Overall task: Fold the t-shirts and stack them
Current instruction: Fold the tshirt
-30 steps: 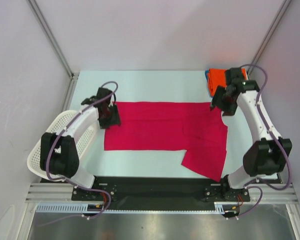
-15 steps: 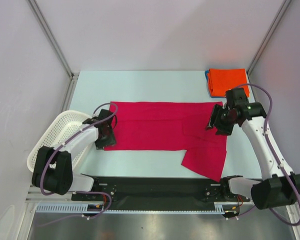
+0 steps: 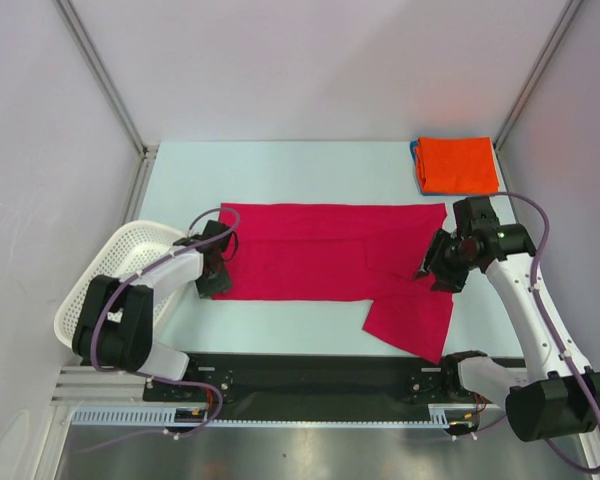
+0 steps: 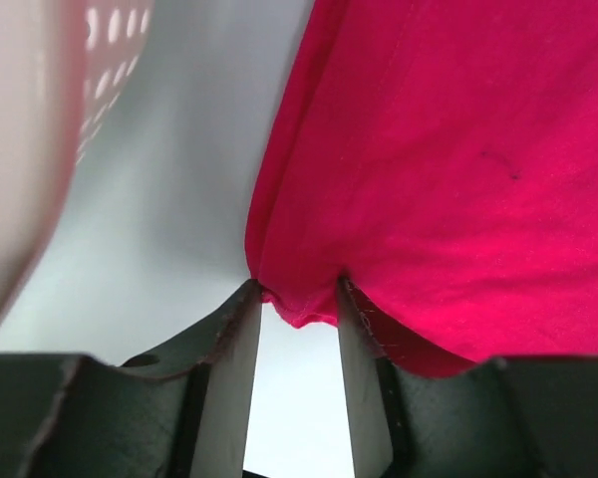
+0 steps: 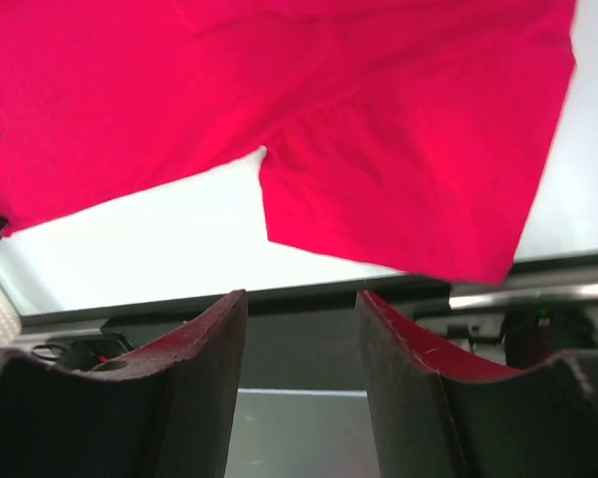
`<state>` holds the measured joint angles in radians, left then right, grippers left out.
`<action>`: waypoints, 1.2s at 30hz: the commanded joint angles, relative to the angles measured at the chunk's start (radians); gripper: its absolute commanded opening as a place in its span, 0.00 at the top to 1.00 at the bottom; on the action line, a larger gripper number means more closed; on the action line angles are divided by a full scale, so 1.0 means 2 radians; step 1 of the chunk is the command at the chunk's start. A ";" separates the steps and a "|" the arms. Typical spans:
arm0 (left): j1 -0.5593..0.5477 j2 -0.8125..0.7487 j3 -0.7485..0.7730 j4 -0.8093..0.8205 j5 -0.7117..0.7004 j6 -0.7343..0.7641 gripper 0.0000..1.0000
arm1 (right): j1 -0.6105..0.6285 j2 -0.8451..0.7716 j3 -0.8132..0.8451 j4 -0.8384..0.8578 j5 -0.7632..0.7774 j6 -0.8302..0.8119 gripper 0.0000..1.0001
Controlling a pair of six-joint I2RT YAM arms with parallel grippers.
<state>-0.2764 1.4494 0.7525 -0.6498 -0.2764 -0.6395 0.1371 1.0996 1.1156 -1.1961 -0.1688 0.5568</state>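
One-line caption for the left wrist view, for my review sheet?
Left gripper straddling a bunched corner of the crimson t-shirt, white basket at left.

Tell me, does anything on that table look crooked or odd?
The red t-shirt lies flat, but one sleeve juts askew toward the near edge on the right. The white basket seems to tip off the table at its left side.
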 commanded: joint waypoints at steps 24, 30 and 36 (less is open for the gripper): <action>0.005 0.032 0.056 0.017 0.028 0.041 1.00 | 0.056 0.114 -0.175 0.184 0.081 0.132 1.00; 0.005 0.027 0.071 0.014 0.033 0.061 1.00 | 0.085 0.167 -0.178 0.254 0.098 0.143 1.00; 0.005 0.022 0.074 0.014 0.048 0.071 1.00 | 0.110 0.232 -0.135 0.294 0.115 0.136 1.00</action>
<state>-0.2726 1.5131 0.8661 -0.6361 -0.2058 -0.5278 0.3317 1.5070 0.7975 -0.7525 0.0132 0.8173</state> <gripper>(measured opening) 0.014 0.009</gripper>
